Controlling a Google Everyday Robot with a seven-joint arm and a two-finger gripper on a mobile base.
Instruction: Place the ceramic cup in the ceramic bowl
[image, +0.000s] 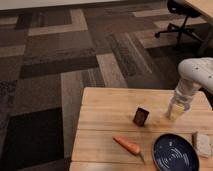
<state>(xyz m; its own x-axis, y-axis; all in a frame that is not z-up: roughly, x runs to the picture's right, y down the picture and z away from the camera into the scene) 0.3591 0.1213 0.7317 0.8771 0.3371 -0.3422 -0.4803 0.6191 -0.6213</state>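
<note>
The white ceramic cup (175, 111) is below my gripper (177, 107) at the end of the white arm that comes in from the right. It is at the right part of the wooden table (105, 112). I cannot tell whether it touches the tabletop. The gripper is open above the cup. The dark navy ceramic bowl (175, 152) sits at the table's front right, closer to the camera than the cup and apart from it.
A small dark box (141, 116) stands mid-table, left of the cup. A carrot (127, 145) lies left of the bowl. A pale beige block (202, 144) lies right of the bowl. An office chair (180, 17) stands on the carpet at the back right.
</note>
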